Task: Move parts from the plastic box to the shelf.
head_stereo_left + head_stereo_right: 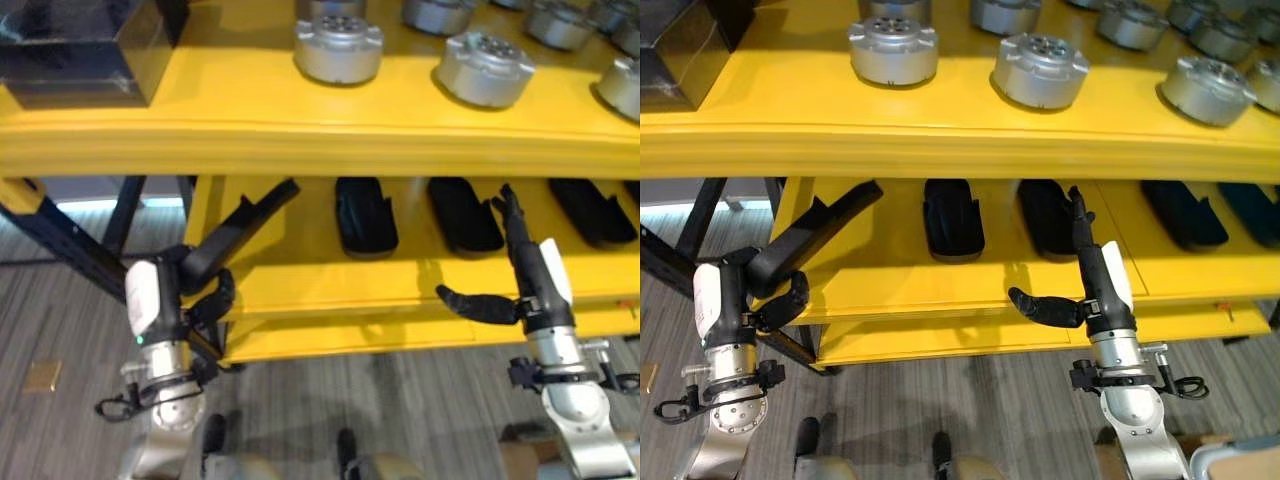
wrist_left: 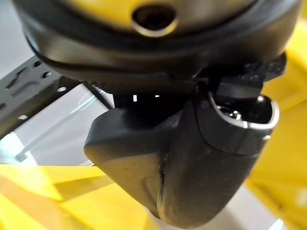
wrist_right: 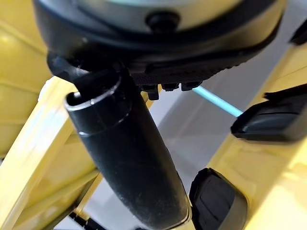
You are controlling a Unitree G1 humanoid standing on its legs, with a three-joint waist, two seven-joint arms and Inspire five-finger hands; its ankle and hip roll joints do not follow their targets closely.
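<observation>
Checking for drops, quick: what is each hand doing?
Left hand: closed on a long black part.
Right hand: open, fingers straight, holding nothing.

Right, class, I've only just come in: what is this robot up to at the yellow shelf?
The robot stands at a yellow shelf. Its left hand is shut on a long black part, holding it at the left end of the lower level. Its right hand is open and holds nothing. Black parts already lie on that level, with round metal parts on top.

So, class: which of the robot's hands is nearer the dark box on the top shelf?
Left. The left hand is below the dark box, at the shelf's left end. The right hand is far across to the right.
</observation>
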